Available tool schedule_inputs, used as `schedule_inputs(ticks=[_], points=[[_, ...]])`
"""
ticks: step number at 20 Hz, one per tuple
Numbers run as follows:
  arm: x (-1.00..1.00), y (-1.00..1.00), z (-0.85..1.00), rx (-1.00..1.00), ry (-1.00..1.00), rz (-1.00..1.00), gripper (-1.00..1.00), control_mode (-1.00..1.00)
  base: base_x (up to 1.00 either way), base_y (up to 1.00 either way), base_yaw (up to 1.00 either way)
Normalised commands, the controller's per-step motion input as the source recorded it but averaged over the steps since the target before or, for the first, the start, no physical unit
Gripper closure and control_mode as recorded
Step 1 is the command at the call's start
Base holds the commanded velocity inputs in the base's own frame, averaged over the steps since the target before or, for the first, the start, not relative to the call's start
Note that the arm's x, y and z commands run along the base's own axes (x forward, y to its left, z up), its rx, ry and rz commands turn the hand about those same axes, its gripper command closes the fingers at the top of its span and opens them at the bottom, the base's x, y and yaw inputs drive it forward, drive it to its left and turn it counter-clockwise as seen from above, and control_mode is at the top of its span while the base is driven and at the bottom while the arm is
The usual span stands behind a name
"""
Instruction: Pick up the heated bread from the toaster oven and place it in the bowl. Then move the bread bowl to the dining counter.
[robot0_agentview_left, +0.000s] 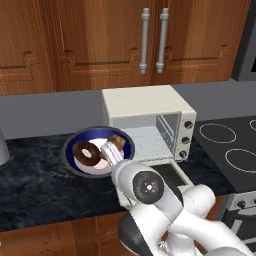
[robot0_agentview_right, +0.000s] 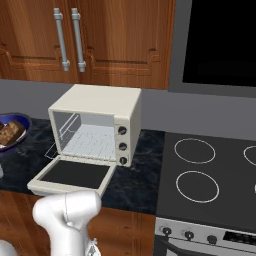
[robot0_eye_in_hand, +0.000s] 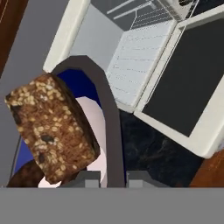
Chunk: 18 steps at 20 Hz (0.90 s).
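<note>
Looking from my left base camera, I see my claw (robot0_agentview_left: 113, 148) reaching down over the bowl (robot0_agentview_left: 72, 145), which is held up above the dark worktop (robot0_agentview_left: 35, 185) just left of the oven (robot0_agentview_left: 145, 107). The claw is closed narrow on the bowl's right rim, and the bread (robot0_agentview_left: 117, 141), a small brown chunk, lies by the rim, next to a donut (robot0_agentview_left: 86, 152) lying inside the bowl. The oven's door (robot0_agentview_left: 167, 176) is dropped flat toward me, partly hidden behind my arm, and its rack (robot0_agentview_left: 149, 140) is bare. A stove (robot0_agentview_left: 227, 145) stands to the right of the oven, and wooden cabinets (robot0_agentview_left: 100, 40) with metal handles hang behind. From the right base camera, the oven (robot0_agentview_right: 100, 107) stands in the middle with its door (robot0_agentview_right: 75, 175) lying open on the worktop (robot0_agentview_right: 137, 175), the bowl (robot0_agentview_right: 20, 122) shows at the left edge with something brown in it, and the stove (robot0_agentview_right: 210, 170) fills the right. Through the hand camera, the bread (robot0_eye_in_hand: 52, 127) looms close, seeded and dark-crusted, in the bowl (robot0_eye_in_hand: 83, 81), whose blue rim and white inside show around it. Beyond lie the oven rack (robot0_eye_in_hand: 135, 61) and the open door (robot0_eye_in_hand: 192, 83).
</note>
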Motion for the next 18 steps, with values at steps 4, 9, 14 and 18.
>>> schedule_inputs(ticks=[4,9,14,18], points=[[-0.55,-0.99,0.52,0.36,0.24,-0.12,1.0,-1.0,0.0,0.0,0.0],[-0.45,-0.65,0.2,0.19,-0.01,-0.04,1.0,-1.0,0.0,0.0,0.0],[-0.01,-0.31,-0.08,0.0,-0.01,-0.01,1.0,-1.0,0.0,0.0,0.0],[0.0,-0.57,-0.08,0.0,-0.02,0.05,1.0,-1.0,0.0,0.0,0.0]])
